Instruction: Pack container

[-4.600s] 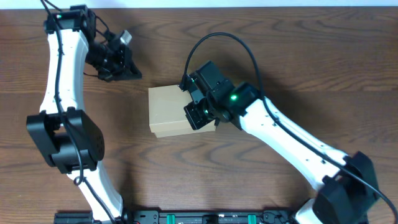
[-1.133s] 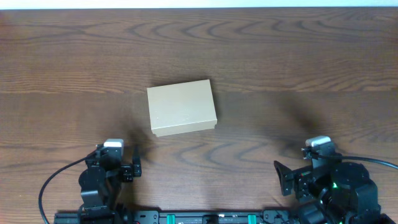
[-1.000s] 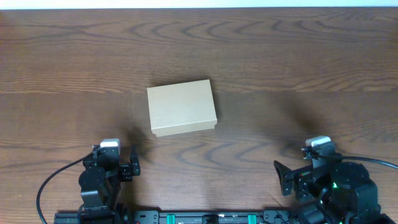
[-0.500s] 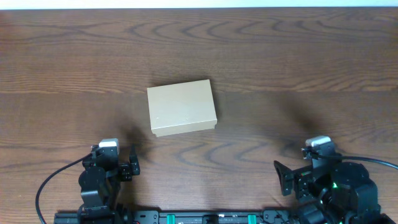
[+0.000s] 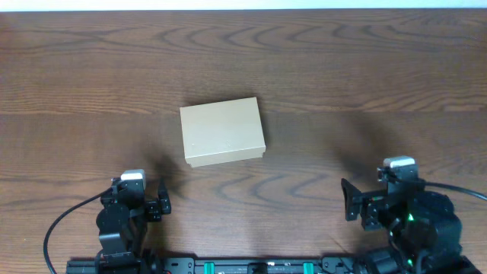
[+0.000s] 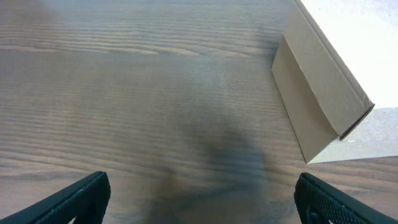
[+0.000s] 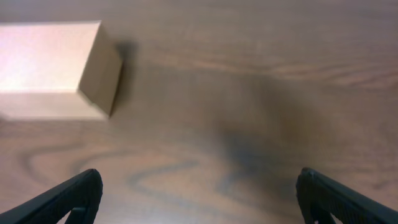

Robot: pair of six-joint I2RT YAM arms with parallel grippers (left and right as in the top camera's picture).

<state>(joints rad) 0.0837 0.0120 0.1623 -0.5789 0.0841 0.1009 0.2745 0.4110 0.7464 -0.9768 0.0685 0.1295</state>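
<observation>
Item: one cardboard box (image 5: 222, 132), tan, lid shut flat, resting near the middle of the wooden counter (image 5: 365, 68), slightly skewed.
Left claw (image 6: 198, 202): fingers spread wide, empty, low at the counter's near edge, at 7 o'clock from the box and well apart from it (its own camera catches the box at 2 o'clock).
Right claw (image 7: 198, 199): likewise spread wide and empty, at 4 o'clock from the box, well apart; the box sits at 10 o'clock in its camera.
</observation>
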